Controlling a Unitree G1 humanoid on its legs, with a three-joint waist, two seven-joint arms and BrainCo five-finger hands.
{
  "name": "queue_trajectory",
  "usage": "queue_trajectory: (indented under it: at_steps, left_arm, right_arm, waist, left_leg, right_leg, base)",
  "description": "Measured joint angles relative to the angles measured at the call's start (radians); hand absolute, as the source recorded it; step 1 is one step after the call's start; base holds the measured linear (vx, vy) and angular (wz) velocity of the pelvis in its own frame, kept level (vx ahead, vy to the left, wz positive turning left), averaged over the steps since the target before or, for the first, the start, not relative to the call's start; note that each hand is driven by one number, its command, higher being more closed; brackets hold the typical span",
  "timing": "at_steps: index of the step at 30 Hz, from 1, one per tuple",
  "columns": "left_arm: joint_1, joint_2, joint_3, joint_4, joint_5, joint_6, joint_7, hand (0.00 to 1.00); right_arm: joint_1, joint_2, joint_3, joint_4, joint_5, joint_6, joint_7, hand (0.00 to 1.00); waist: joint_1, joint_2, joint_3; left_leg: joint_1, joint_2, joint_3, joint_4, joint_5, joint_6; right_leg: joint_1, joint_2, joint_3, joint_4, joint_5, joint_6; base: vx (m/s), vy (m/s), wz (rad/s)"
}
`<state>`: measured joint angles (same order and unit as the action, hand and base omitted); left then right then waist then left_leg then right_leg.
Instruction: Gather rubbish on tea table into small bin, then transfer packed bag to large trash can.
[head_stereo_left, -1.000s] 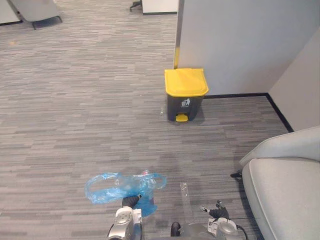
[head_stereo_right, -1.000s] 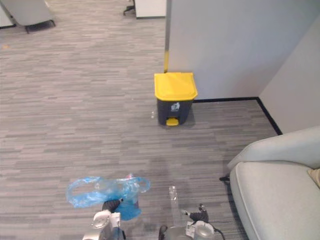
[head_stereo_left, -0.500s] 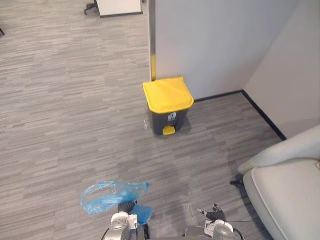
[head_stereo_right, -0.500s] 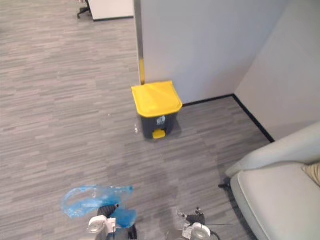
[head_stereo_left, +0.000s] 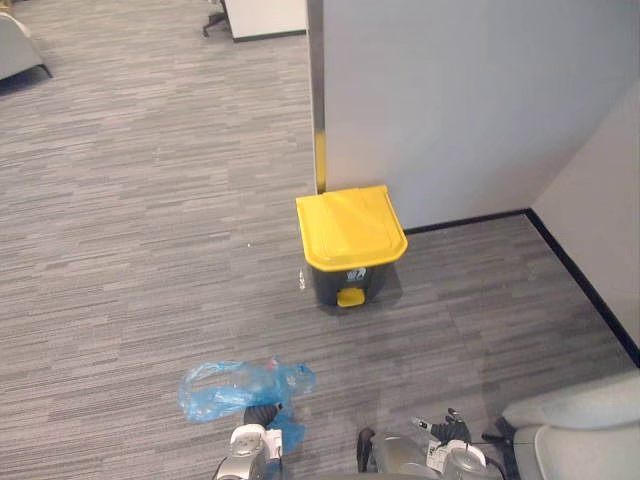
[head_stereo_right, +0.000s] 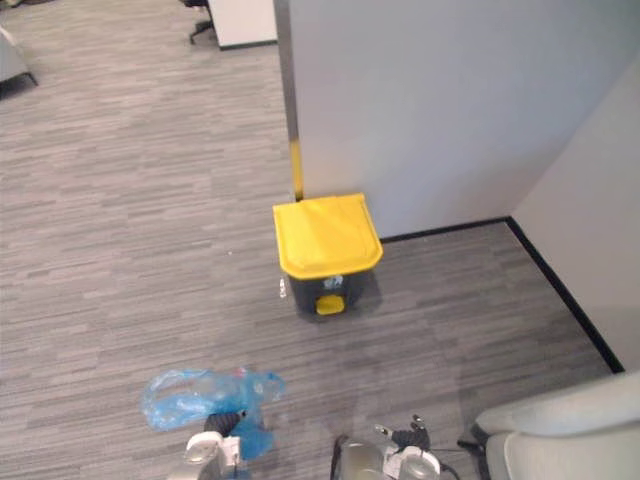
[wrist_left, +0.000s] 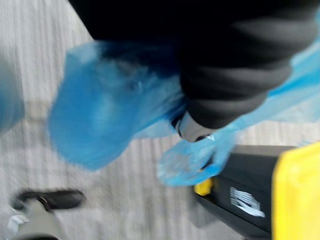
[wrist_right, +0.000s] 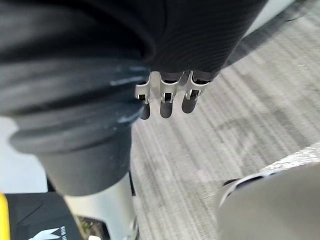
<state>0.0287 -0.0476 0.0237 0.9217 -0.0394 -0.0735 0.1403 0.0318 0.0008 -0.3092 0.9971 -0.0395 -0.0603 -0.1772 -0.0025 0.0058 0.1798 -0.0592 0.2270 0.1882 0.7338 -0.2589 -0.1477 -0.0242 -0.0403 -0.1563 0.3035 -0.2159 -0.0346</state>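
Nearer now: view is closing on large trash can (head_stereo_left: 330, 285), lid (head_stereo_left: 350, 228) shut.
Transfer step: left hand (head_stereo_left: 262, 412) is clutching blue bag (head_stereo_left: 235, 388), short of can; right hand (wrist_right: 165, 102) is hanging slack, empty. Next move is probably calling for lid raised.

1. Left hand (head_stereo_left: 262, 411) low at the robot's left, silver-grey forearm reaching forward; fingers (wrist_left: 192, 128) clenched on a translucent blue plastic bag (head_stereo_left: 232, 389);
2. Right hand (head_stereo_left: 450, 430) low at the right; fingers (wrist_right: 165, 102) straight and relaxed.
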Motion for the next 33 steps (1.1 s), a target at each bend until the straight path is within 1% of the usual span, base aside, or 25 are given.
queue_trajectory:
  at_steps: [1,2,3,4,5,7,8,9,10,12,13,14,16,17,18,19,20,21,22,23,25,26,28,32,33]
  left_arm:
    - [0.0,0.0,0.0,-0.006,0.0,0.0,-0.001,1.0]
    - [0.0,0.001,0.0,-0.009,0.0,0.0,-0.008,1.0]
    - [0.0,0.001,-0.001,-0.008,0.0,0.0,-0.01,1.0]
    - [0.0,0.001,-0.004,-0.008,0.001,0.0,-0.01,1.0]
    - [0.003,0.002,-0.012,-0.006,0.007,0.0,-0.011,1.0]
    - [-0.003,0.028,-0.016,-0.001,0.017,-0.001,-0.011,1.0]
    - [-0.01,0.042,-0.022,0.012,0.018,0.0,-0.011,1.0]
    - [-0.009,0.046,-0.022,0.021,0.018,0.0,-0.011,1.0]
    - [-0.01,0.05,-0.022,0.035,0.017,0.0,-0.01,1.0]
    - [-0.007,0.054,-0.024,0.044,0.018,0.001,-0.009,1.0]
    - [-0.007,0.059,-0.035,0.051,0.018,0.001,-0.008,1.0]
    - [-0.006,0.073,-0.053,0.053,0.018,0.001,-0.007,1.0]
    - [-0.003,0.083,-0.052,0.053,0.018,0.001,-0.006,1.0]
    - [-0.004,0.084,-0.04,0.053,0.018,0.002,-0.001,1.0]
    - [-0.004,0.084,-0.04,0.053,0.018,0.002,0.006,1.0]
    - [-0.005,0.083,-0.039,0.053,0.018,0.002,0.012,1.0]
    - [-0.009,0.085,-0.038,0.053,0.018,0.002,0.012,1.0]
    - [-0.01,0.088,-0.038,0.053,0.018,0.001,0.012,1.0]
    - [-0.01,0.097,-0.039,0.053,0.018,-0.001,0.01,1.0]
    - [-0.026,0.072,-0.019,0.081,0.018,0.002,0.009,1.0]
    - [-0.023,0.045,-0.005,0.082,0.018,0.0,0.01,1.0]
    - [-0.023,0.035,-0.001,0.082,0.018,0.0,0.009,1.0]
    - [-0.028,0.023,-0.002,0.082,0.018,0.0,0.001,1.0]
    - [-0.025,0.006,-0.001,0.06,0.02,0.0,-0.018,1.0]
    - [-0.016,0.004,-0.001,0.051,0.02,0.0,-0.018,1.0]
  right_arm:
    - [0.001,0.0,-0.001,0.0,0.0,0.001,0.0,0.0]
    - [0.004,-0.001,-0.003,0.001,0.001,0.002,0.0,0.0]
    - [0.005,0.0,-0.004,0.002,0.001,0.003,0.0,0.0]
    - [0.007,0.0,-0.006,0.002,0.001,0.003,0.0,0.0]
    - [0.01,-0.011,-0.012,0.006,0.001,0.003,0.0,0.0]
    - [0.007,-0.002,-0.021,0.023,0.0,0.005,0.0,0.0]
    - [0.007,0.005,-0.022,0.027,-0.001,0.007,0.001,0.0]
    - [0.006,0.008,-0.023,0.036,-0.001,0.009,0.001,0.0]
    - [-0.001,0.008,-0.027,0.041,-0.001,0.01,0.002,0.0]
    - [-0.01,0.006,-0.028,0.035,-0.001,0.009,0.002,0.0]
    - [-0.011,0.008,-0.028,0.025,-0.001,0.006,0.002,0.0]
    - [-0.009,0.012,-0.032,0.014,-0.002,0.002,0.001,0.0]
    - [-0.009,0.015,-0.031,0.007,-0.003,0.001,0.002,0.0]
    - [-0.01,0.013,-0.031,0.002,-0.005,0.001,0.002,0.0]
    - [-0.013,0.009,-0.031,0.002,-0.004,0.0,0.002,0.0]
    - [-0.017,0.003,-0.031,-0.003,-0.003,-0.001,0.002,0.0]
    - [-0.023,0.0,-0.03,-0.003,-0.003,-0.002,0.001,0.0]
    - [-0.024,0.002,-0.03,0.001,-0.003,-0.001,0.001,0.0]
    - [-0.018,0.01,-0.029,0.008,-0.003,0.0,0.001,0.0]
    - [-0.022,-0.004,-0.042,0.008,-0.002,-0.004,0.002,0.0]
    - [-0.022,-0.013,-0.05,0.009,-0.001,0.0,0.001,0.0]
    - [-0.022,-0.011,-0.051,0.006,-0.001,0.0,0.0,0.0]
    - [-0.018,-0.008,-0.064,0.009,-0.001,0.001,0.0,0.0]
    - [0.005,0.001,-0.054,0.01,0.001,0.006,0.0,0.0]
    - [0.007,0.0,-0.044,0.01,0.001,0.01,0.0,0.0]
  waist:
    - [0.001,0.001,-0.002]
    - [0.006,0.0,-0.002]
    - [0.006,0.001,-0.004]
    - [0.004,0.003,-0.005]
    - [0.005,0.014,-0.009]
    - [0.009,-0.011,-0.019]
    - [0.007,-0.027,-0.021]
    - [0.009,-0.035,-0.026]
    - [0.01,-0.035,-0.023]
    - [0.007,-0.027,-0.021]
    - [0.002,-0.026,-0.019]
    - [-0.008,-0.025,-0.019]
    - [-0.006,-0.026,-0.019]
    - [-0.006,-0.024,-0.018]
    - [-0.006,-0.018,-0.016]
    - [-0.01,0.0,-0.011]
    - [-0.015,0.009,-0.01]
    - [-0.014,0.003,-0.012]
    - [-0.014,-0.031,-0.02]
    - [-0.012,0.007,-0.011]
    - [-0.007,0.029,-0.017]
    - [-0.015,0.035,-0.018]
    - [-0.019,0.034,-0.017]
    - [-0.007,0.015,-0.022]
    - [-0.003,0.012,-0.023]
  left_leg:
    - [-0.013,-0.001,0.015,-0.029,-0.01,0.009]
    - [-0.029,-0.013,0.033,-0.12,-0.017,0.026]
    - [-0.045,-0.026,0.038,-0.211,-0.013,0.034]
    - [-0.044,-0.049,0.035,-0.328,0.018,0.048]
    - [-0.045,-0.075,0.012,-0.464,0.15,0.043]
    - [-0.017,-0.117,0.015,-0.495,0.156,0.064]
    - [-0.008,-0.134,0.03,-0.497,0.143,0.076]
    - [-0.002,-0.145,0.045,-0.499,0.129,0.084]
    - [0.018,-0.155,0.057,-0.506,0.106,0.095]
    - [0.072,-0.169,0.08,-0.527,0.089,0.106]
    - [0.101,-0.178,0.082,-0.535,0.083,0.114]
    - [0.131,-0.183,0.071,-0.544,0.073,0.125]
    - [0.163,-0.183,0.052,-0.562,0.069,0.126]
    - [0.187,-0.18,0.039,-0.586,0.069,0.126]
    - [0.197,-0.173,0.036,-0.594,0.068,0.123]
    - [0.206,-0.148,0.027,-0.597,0.061,0.113]
    - [0.214,-0.126,0.015,-0.605,0.057,0.104]
    - [0.222,-0.126,0.009,-0.614,0.057,0.101]
    - [0.23,-0.152,-0.011,-0.618,0.049,0.082]
    - [0.25,-0.113,-0.038,-0.623,0.039,0.058]
    - [0.255,-0.093,-0.037,-0.623,0.04,0.055]
    - [0.255,-0.08,-0.041,-0.616,0.051,0.037]
    - [0.254,-0.062,-0.054,-0.589,0.073,0.019]
    - [0.164,-0.028,-0.055,-0.318,0.078,-0.001]
    - [0.159,-0.019,-0.048,-0.294,0.062,-0.007]
  right_leg:
    - [0.011,-0.002,0.0,-0.01,0.0,0.0]
    - [0.029,-0.01,0.006,-0.026,0.0,0.001]
    - [0.037,-0.017,0.008,-0.038,0.001,0.005]
    - [0.048,-0.027,0.01,-0.049,0.002,0.019]
    - [0.052,-0.024,0.023,-0.057,-0.002,0.048]
    - [0.061,-0.053,0.054,-0.072,-0.009,0.084]
    - [0.061,-0.074,0.062,-0.071,-0.015,0.097]
    - [0.059,-0.088,0.07,-0.058,-0.02,0.106]
    - [0.047,-0.101,0.087,-0.009,-0.023,0.116]
    - [-0.051,-0.118,0.125,0.231,-0.013,0.143]
    - [-0.103,-0.13,0.142,0.372,0.015,0.173]
    - [-0.147,-0.14,0.145,0.484,0.016,0.18]
    - [-0.177,-0.136,0.123,0.533,-0.008,0.172]
    - [-0.209,-0.125,0.102,0.526,-0.04,0.144]
    - [-0.227,-0.114,0.096,0.508,-0.054,0.135]
    - [-0.247,-0.089,0.068,0.451,-0.064,0.12]
    - [-0.262,-0.062,0.05,0.333,-0.052,0.106]
    - [-0.259,-0.054,0.052,0.251,-0.022,0.102]
    - [-0.235,-0.061,0.067,0.097,0.106,0.079]
    - [-0.213,-0.03,0.048,0.121,0.097,0.043]
    - [-0.209,-0.014,0.037,0.12,0.066,0.033]
    - [-0.194,-0.009,0.019,0.115,0.053,0.029]
    - [-0.145,-0.001,-0.009,0.078,0.045,0.022]
    - [-0.021,0.006,-0.033,-0.029,0.049,0.016]
    - [-0.007,0.006,-0.031,-0.042,0.051,0.014]
  base:
    - [0.19,0.046,-0.08]
    - [0.15,0.069,-0.1]
    - [0.19,0.127,-0.09]
    - [0.21,0.166,-0.09]
    - [0.22,0.177,-0.19]
    - [0.22,0.167,-0.16]
    - [0.19,0.168,-0.14]
    - [0.18,0.191,-0.31]
    - [0.16,0.192,-0.38]
    - [0.15,0.221,-0.27]
    - [0.15,0.166,0.18]
    - [0.18,0.092,0.33]
    - [0.25,0.02,0.41]
    - [0.23,-0.051,0.31]
    - [0.24,-0.101,0.25]
    - [0.24,-0.142,0.23]
    - [0.24,-0.153,0.26]
    - [0.27,-0.177,0.36]
    - [0.3,-0.185,0.29]
    - [0.36,-0.228,0.19]
    - [0.27,-0.185,0.03]
    - [0.23,-0.173,0.28]
    - [0.22,-0.167,0.42]
    - [0.15,-0.079,0.21]
    - [0.13,0.02,-0.1]
